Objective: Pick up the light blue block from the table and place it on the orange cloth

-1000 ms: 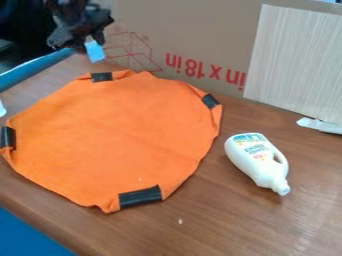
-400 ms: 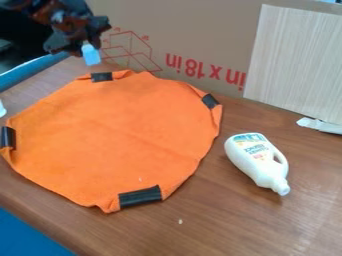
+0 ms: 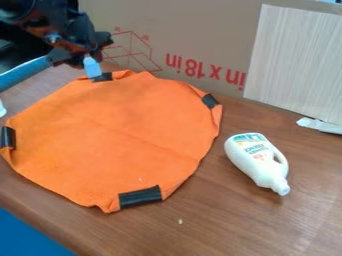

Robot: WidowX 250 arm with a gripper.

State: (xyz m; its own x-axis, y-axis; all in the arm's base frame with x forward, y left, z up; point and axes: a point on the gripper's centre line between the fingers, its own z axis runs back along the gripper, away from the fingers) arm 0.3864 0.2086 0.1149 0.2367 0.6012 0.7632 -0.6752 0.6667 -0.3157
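Black two-finger gripper (image 3: pixel 88 56), upper left, jaws clamped on small light-blue object (image 3: pixel 92 67) by orange cloth's (image 3: pixel 117 135) far edge. White plastic handled bottle (image 3: pixel 257 161) lies right of cloth.

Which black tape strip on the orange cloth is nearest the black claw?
The uppermost black tape strip in view; three others lie farther from the claw.

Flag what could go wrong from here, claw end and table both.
The small blue piece at the claw overlaps the far black strip in view; going lower there might snag or drag the orange cloth.

The cardboard stands close by, so a sideways swing could clip it.

The white bottle lies on its side near the cloth; a tug or bump might roll it.
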